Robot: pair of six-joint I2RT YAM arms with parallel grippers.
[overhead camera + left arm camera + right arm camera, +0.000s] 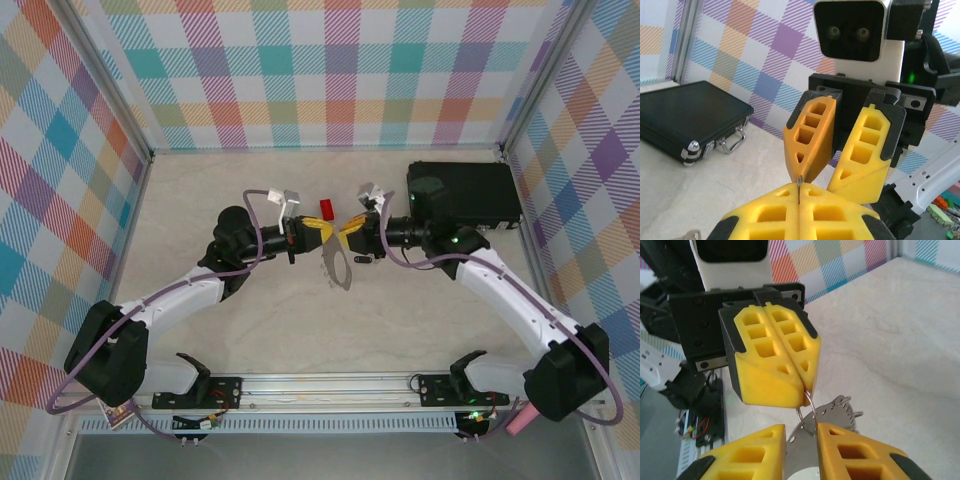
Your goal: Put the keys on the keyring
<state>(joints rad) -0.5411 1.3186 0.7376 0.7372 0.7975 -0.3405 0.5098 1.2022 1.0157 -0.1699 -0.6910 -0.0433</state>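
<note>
left end effector (803, 392) was clenched on a wire loop (811, 407) of the keyring (840, 412), which hung above the surface (250, 320); right end effector (801, 432) sat parted, so I'd hold that pinch dead steady

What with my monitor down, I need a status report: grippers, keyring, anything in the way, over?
Left gripper shut on a wire loop of the keyring. Right gripper open, fingers either side of the keyring. Red block beyond them, apart, not in the way.
</note>
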